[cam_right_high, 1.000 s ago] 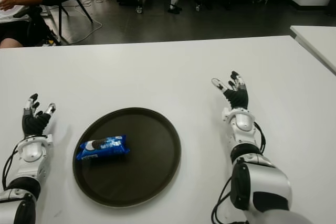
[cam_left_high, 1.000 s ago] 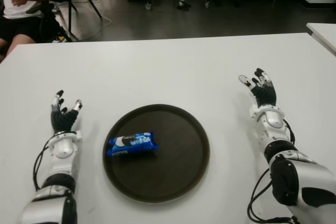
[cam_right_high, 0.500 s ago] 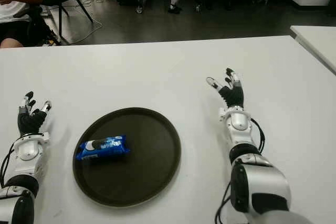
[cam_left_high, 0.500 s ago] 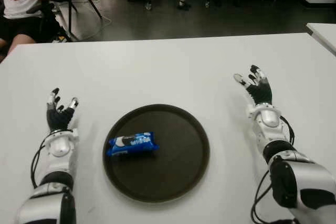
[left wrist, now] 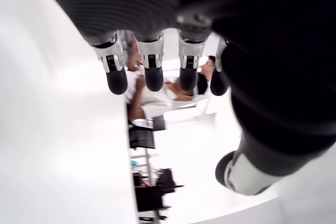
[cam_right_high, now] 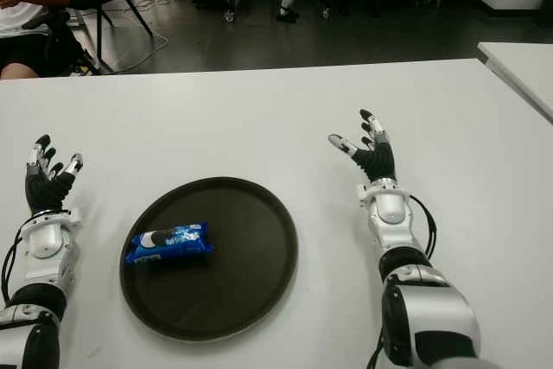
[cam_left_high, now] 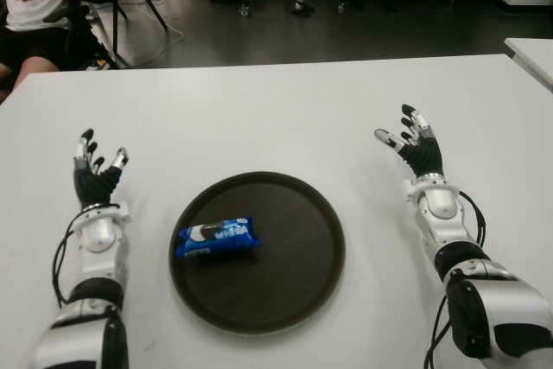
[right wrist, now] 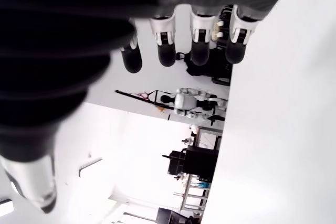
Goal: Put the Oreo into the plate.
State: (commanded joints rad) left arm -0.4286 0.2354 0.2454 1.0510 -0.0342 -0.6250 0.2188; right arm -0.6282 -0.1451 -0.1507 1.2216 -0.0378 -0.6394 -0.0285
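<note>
With the Oreo pack (cam_left_high: 218, 237) lying inside the dark plate (cam_left_high: 311, 287) at lower centre, nothing is being gripped: the left hand (cam_left_high: 95, 186) at left and right hand (cam_left_high: 418, 152) at right are being held spread and empty, so seemingly only withdrawal is being called for.

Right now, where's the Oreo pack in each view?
Left eye view: Oreo pack lies inside the plate, in its left part.
Right eye view: same spot, left part of the plate.
Left wrist view: not in it.
Right wrist view: not in it.
Shared landmark: the dark round plate.
</note>
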